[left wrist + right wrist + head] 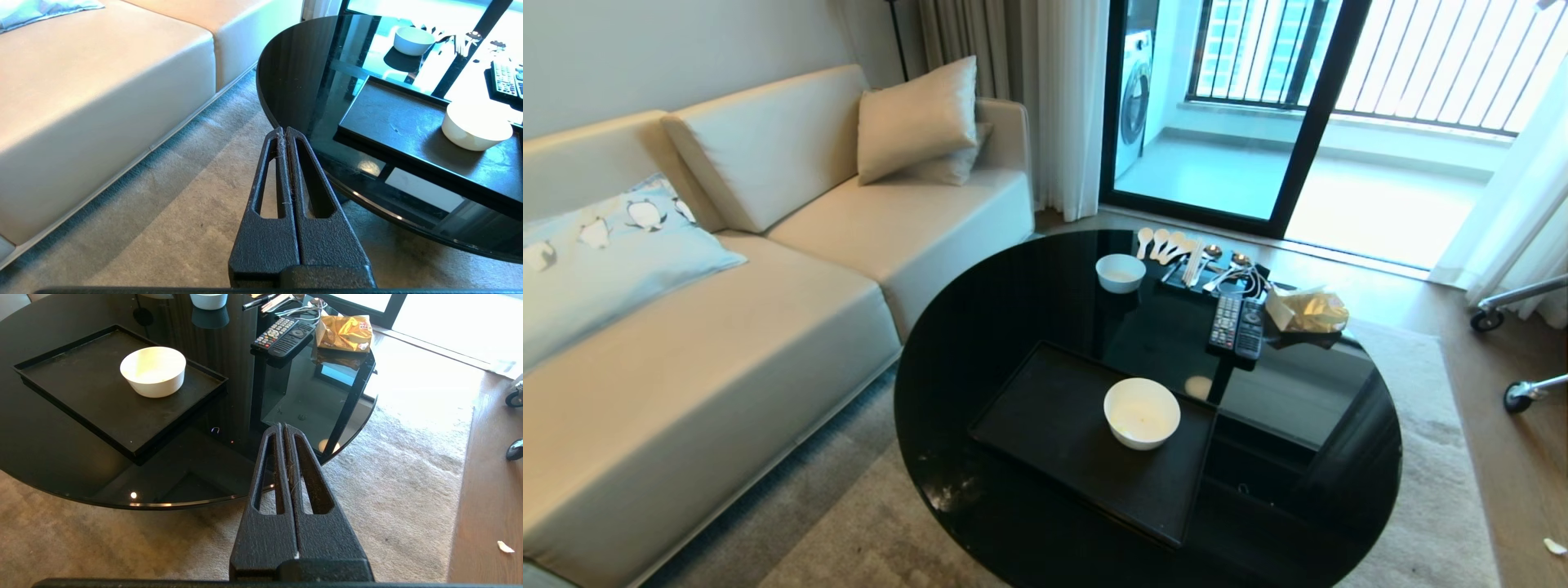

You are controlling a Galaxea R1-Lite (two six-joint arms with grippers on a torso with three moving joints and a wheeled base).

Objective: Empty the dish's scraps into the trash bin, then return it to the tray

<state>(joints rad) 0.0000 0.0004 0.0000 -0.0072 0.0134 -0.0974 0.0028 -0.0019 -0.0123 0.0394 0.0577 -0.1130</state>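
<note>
I have both arms parked off the table, left gripper [284, 132] and right gripper [282, 428] clenched on nothing, since the bowl [1141, 412] sits at the tray's [1045, 412] three o'clock, apparently emptied; no bin in sight.

Tray bare [1045, 408] left of dish [1141, 412]; remotes [1237, 325] behind

Left tool [284, 130], right tool [283, 426] closed
</note>
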